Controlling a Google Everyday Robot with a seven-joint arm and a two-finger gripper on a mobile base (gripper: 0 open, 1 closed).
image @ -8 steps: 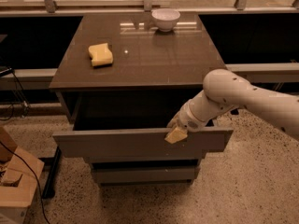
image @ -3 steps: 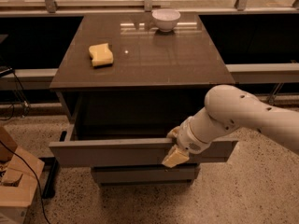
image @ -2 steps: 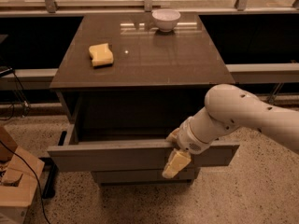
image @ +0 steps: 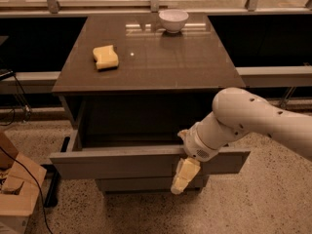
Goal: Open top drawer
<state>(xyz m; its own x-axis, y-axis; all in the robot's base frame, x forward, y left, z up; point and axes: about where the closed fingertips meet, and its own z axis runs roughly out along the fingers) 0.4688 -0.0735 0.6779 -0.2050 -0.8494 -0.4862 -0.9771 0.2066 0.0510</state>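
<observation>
Gripper (image: 184,172), at the right half of the top drawer (image: 112,163), hangs over the front panel's upper edge; it is open and grips nothing. The drawer stands well out, its long axis running 9 to 3 o'clock, its box toward 12; any further pull would go toward 6. The surface (image: 170,65) carries a sponge (image: 106,57) and a bowl (image: 173,19). Speckled floor (image: 273,204) below.

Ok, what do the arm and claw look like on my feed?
Smooth white rounded arm with small dark dots along its shell, ending in a round white wrist collar. The claw is pale yellow and blocky, at the front of the grey-brown top drawer. No cables visible on the arm.
</observation>
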